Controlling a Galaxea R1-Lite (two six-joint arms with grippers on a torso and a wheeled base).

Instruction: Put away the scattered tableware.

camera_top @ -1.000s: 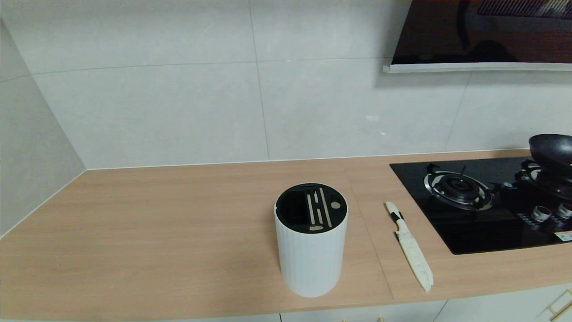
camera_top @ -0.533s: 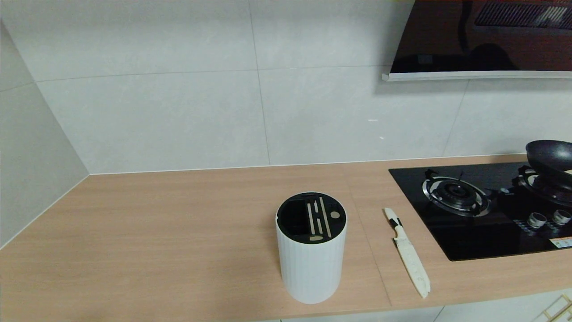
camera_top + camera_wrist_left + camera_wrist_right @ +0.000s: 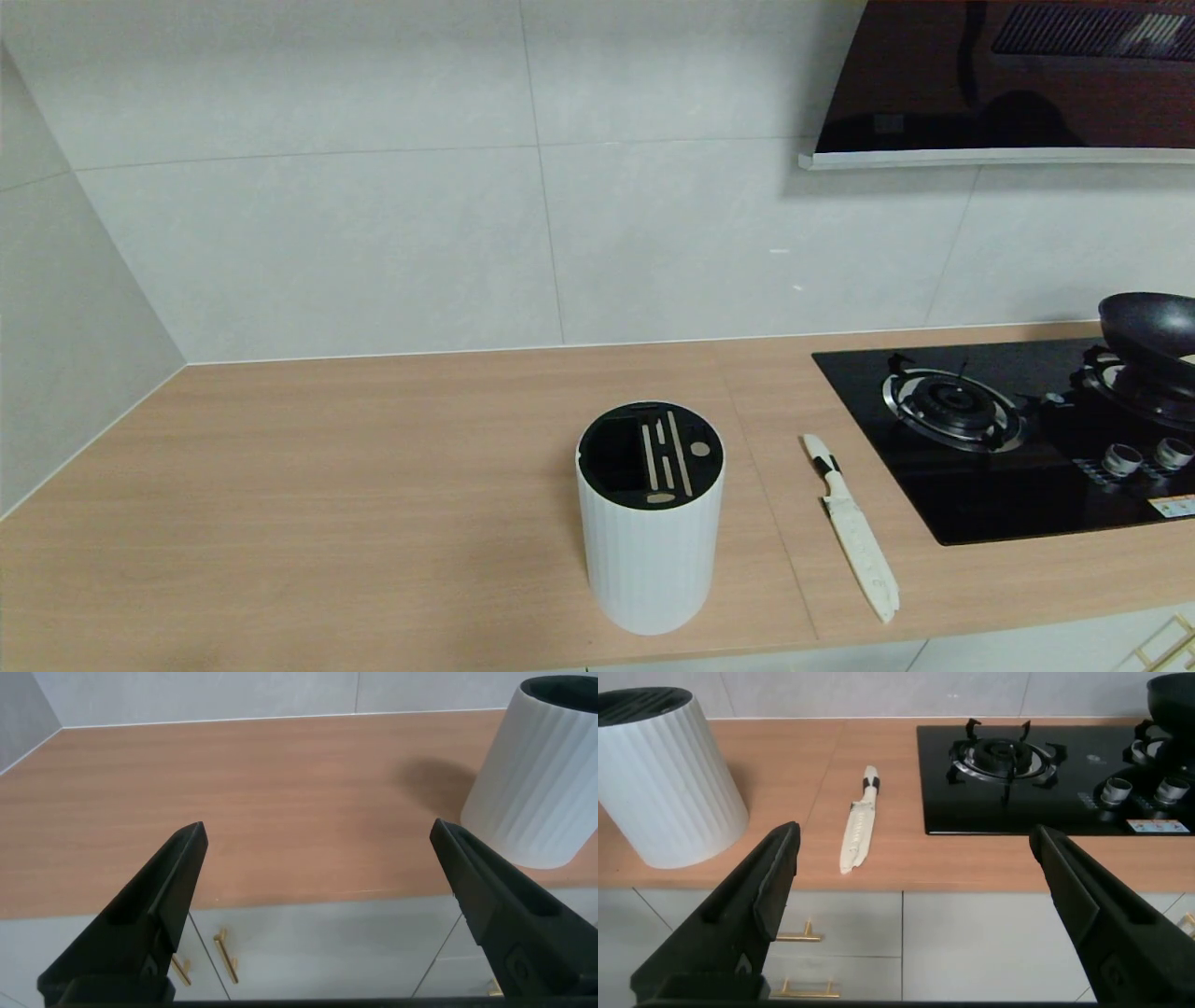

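A white ribbed cylindrical knife holder (image 3: 651, 523) with a black slotted top stands near the counter's front edge; its side appears in the left wrist view (image 3: 543, 775) and the right wrist view (image 3: 661, 777). A cream-coloured knife (image 3: 852, 527) with a black band on its handle lies flat between the holder and the stove, blade toward the front edge (image 3: 858, 828). My left gripper (image 3: 318, 854) is open, held off the counter's front, left of the holder. My right gripper (image 3: 915, 854) is open too, in front of the counter, short of the knife.
A black gas stove (image 3: 1008, 439) with two burners and knobs sits at the right, a dark pan (image 3: 1150, 327) on its far burner. A range hood (image 3: 999, 84) hangs above. Tiled walls close the back and left. White cabinet fronts with gold handles (image 3: 224, 957) lie below the counter (image 3: 373, 485).
The head camera tilted between one second and half a second ago, shifting the whole picture downward. Since then nothing has visibly moved.
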